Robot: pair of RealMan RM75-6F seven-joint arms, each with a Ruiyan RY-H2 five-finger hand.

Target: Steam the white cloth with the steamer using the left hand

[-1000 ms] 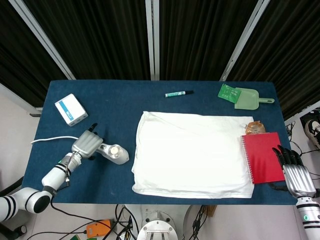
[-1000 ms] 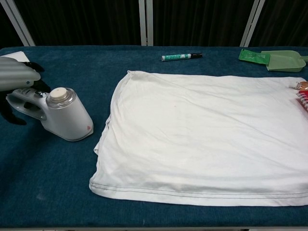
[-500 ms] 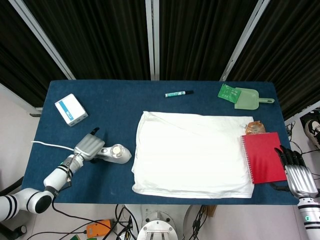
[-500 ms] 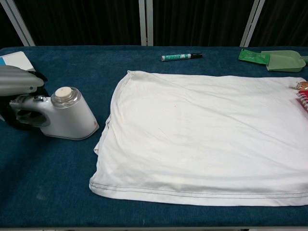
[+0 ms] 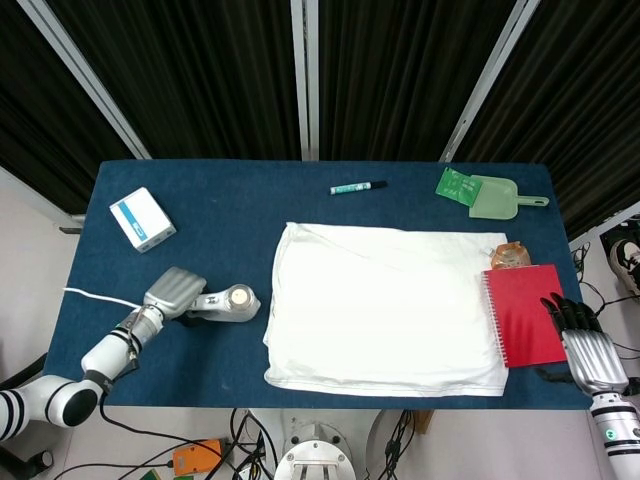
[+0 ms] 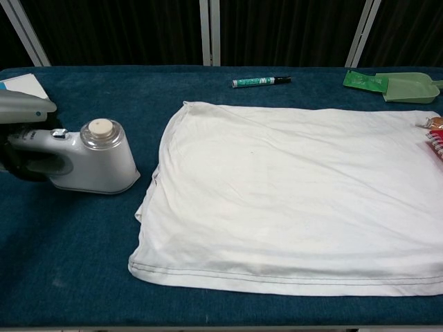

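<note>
One left hand (image 5: pixel 172 292) gripping steamer (image 6: pixel 93 160) handle

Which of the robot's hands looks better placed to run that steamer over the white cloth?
The left hand: it already grips the steamer just left of the cloth. The right hand is past the cloth's far edge, beside the red notebook.
</note>
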